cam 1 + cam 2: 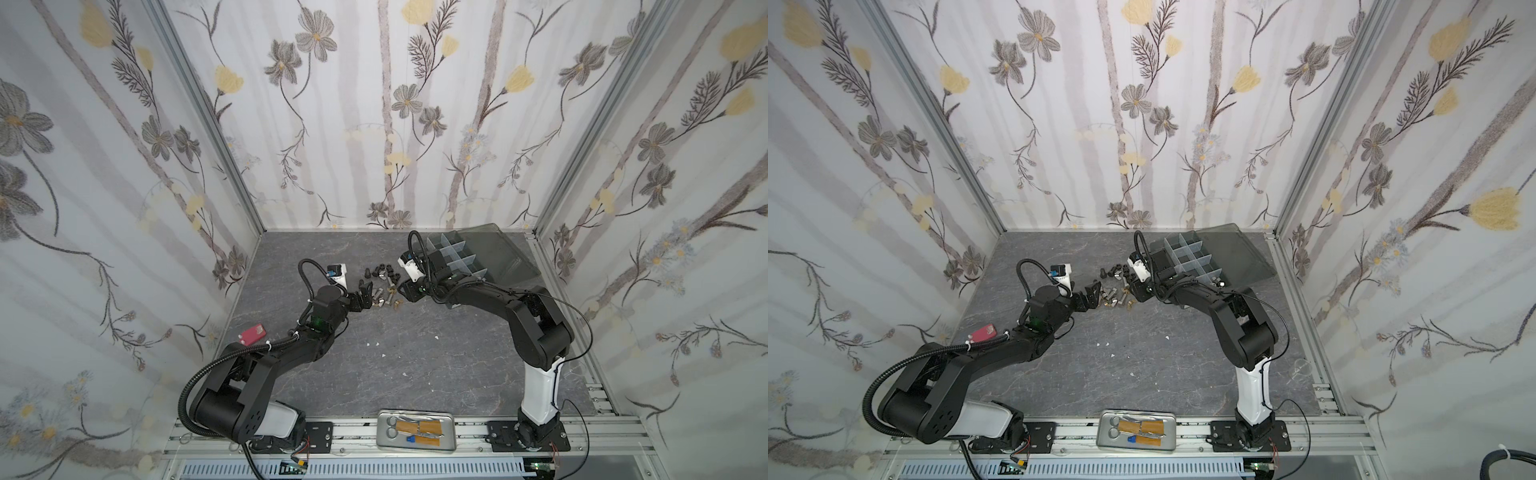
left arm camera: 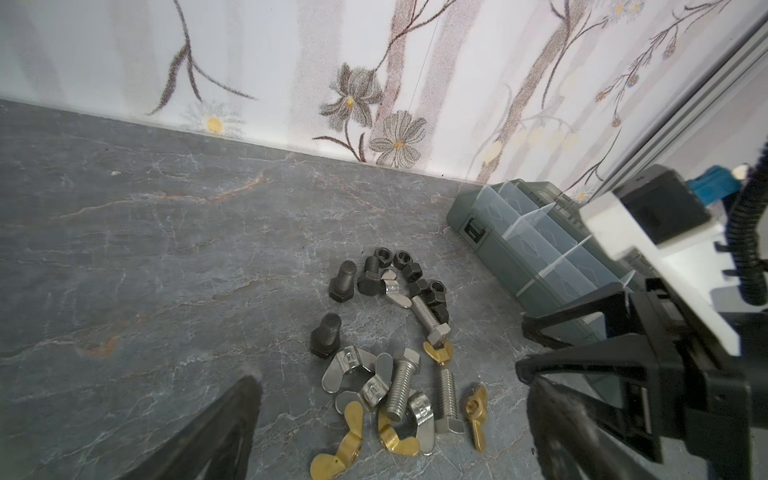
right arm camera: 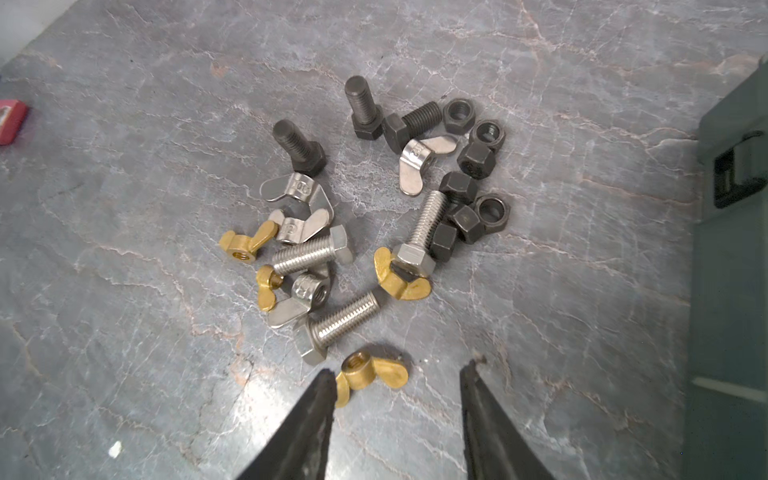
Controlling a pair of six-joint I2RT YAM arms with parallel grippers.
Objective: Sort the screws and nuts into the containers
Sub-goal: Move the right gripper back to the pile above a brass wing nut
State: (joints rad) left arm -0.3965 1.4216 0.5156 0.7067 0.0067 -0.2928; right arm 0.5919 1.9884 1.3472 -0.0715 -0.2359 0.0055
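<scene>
Two pincers open: left pincer (image 2: 395, 390) wide, empty; right pincer (image 3: 397, 374) straddles brass wing nut (image 3: 370, 374) at five o'clock of pile (image 1: 380, 286), off-centre. Closing could flick it away.

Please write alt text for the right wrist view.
The right pincer, open, hovers at a brass wing nut lying between its tips on the grey table. Beyond it lies a pile of black and silver bolts, wing nuts and black nuts.
</scene>
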